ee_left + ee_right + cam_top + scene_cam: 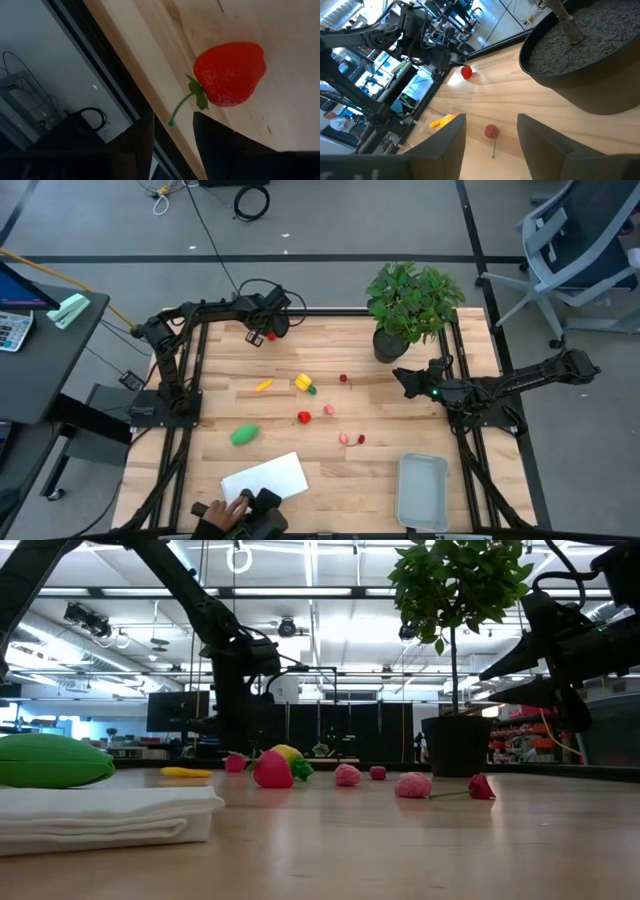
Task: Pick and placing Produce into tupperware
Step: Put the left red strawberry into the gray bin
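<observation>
The produce lies scattered mid-table: a green oval [245, 435], yellow pieces [264, 385] [303, 382], red [304, 417] and pink ones [329, 410] [344, 438]. A red strawberry [230, 72] lies at the far edge. My left gripper [266, 328] hovers open over it; the green stem's tip [171, 121] sits between the fingertips, apart from them. My right gripper [402, 378] is open, level, pointing left at a small red stemmed piece [491, 131]. The pale tupperware [422, 490] rests flat near the near right corner.
A potted plant [412, 305] stands on the far right, just behind my right gripper. A white sheet [265, 478] lies near the near edge, and a person's hand [215, 515] rests on a dark object beside it. The black table frame [125, 95] runs beside the strawberry.
</observation>
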Tool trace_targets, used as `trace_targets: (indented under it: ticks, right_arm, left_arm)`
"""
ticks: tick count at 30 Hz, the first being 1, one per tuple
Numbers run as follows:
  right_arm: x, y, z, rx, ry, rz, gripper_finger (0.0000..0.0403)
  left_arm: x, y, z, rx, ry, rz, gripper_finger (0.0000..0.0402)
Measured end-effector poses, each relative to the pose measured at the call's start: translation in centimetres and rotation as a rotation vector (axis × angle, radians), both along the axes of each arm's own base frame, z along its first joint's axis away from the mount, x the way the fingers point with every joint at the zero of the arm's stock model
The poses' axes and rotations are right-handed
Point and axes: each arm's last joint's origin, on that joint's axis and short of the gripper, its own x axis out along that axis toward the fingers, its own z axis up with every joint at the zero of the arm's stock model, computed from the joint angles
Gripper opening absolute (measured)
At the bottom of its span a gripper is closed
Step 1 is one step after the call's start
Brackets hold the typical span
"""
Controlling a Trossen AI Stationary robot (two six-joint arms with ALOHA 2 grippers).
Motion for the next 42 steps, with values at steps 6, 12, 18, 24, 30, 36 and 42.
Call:
trace_targets:
  ticks: [6,12,18,24,30,36,42]
  right_arm:
    - [0.0,0.0,0.0,0.0,0.0,0.0,0.0185]
    - [0.0,0.0,0.0,0.0,0.0,0.0,0.0185]
    - [0.0,0.0,0.0,0.001,0.0,0.002,0.0185]
    - [0.0,0.0,0.0,0.001,0.0,0.002,0.0185]
    - [0.0,0.0,0.0,0.001,0.0,0.003,0.0185]
    - [0.0,0.0,0.0,0.001,0.001,0.003,0.0185]
    - [0.0,0.0,0.0,0.001,0.001,0.004,0.0185]
  left_arm:
    - [-0.1,0.2,0.0,0.002,-0.005,0.006,0.0145]
    - [-0.4,0.8,-0.7,-0.043,-0.042,0.011,0.0138]
    - [-0.5,1.0,-0.8,-0.048,-0.052,0.036,0.0135]
    - [-0.7,1.2,-0.8,-0.047,-0.056,0.048,0.0106]
    - [-1.2,1.6,-0.8,-0.049,-0.082,0.111,0.0031]
    - [-1.5,2.0,-0.8,-0.055,-0.18,0.292,0.0012]
    - [-0.8,1.8,-0.5,-0.008,-0.289,0.431,0.0007]
